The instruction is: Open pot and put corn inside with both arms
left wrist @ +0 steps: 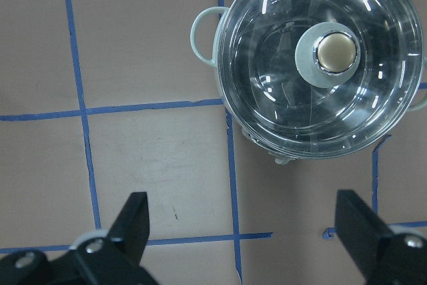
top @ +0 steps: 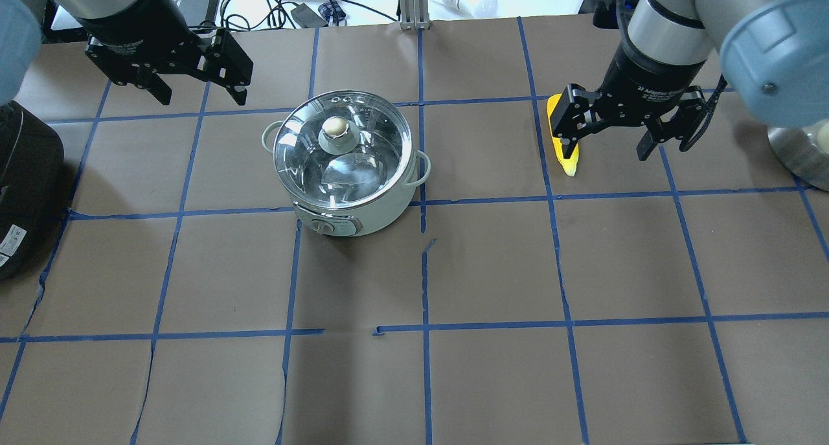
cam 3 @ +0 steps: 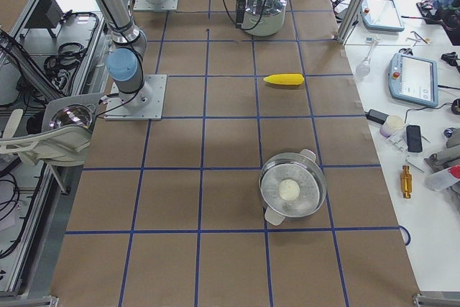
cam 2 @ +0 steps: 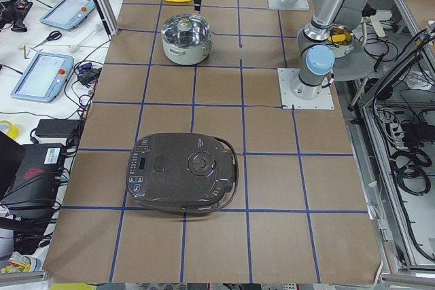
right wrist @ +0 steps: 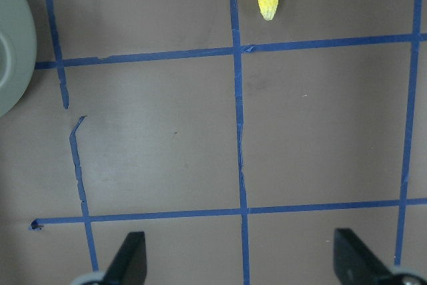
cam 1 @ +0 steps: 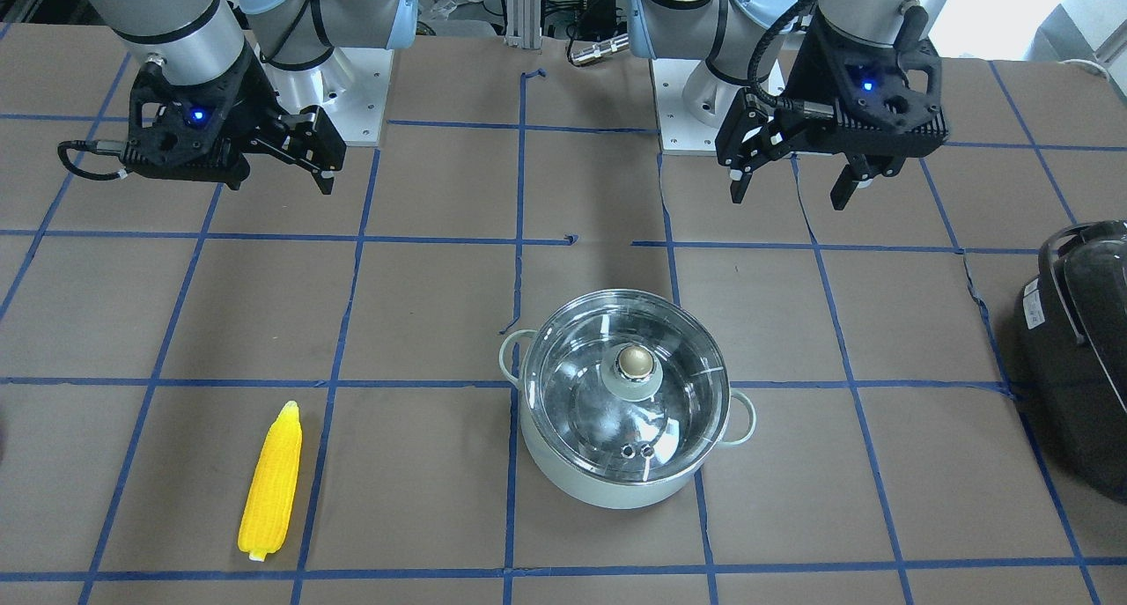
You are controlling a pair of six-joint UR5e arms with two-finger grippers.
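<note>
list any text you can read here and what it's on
Print on the wrist of the right gripper: too blurred.
Print on the left gripper: too blurred.
White sticker on the black appliance: too small.
Front panel of the pot: unreadable.

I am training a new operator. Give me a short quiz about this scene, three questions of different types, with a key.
1. True or false: the glass lid sits on the pot.
2. Fill in: the left gripper and the right gripper both stand ____ (open or shut).
3. The corn lies: A. inside the pot; B. on the table, nearer the right gripper; C. in the left gripper.
Key: 1 true; 2 open; 3 B.
</note>
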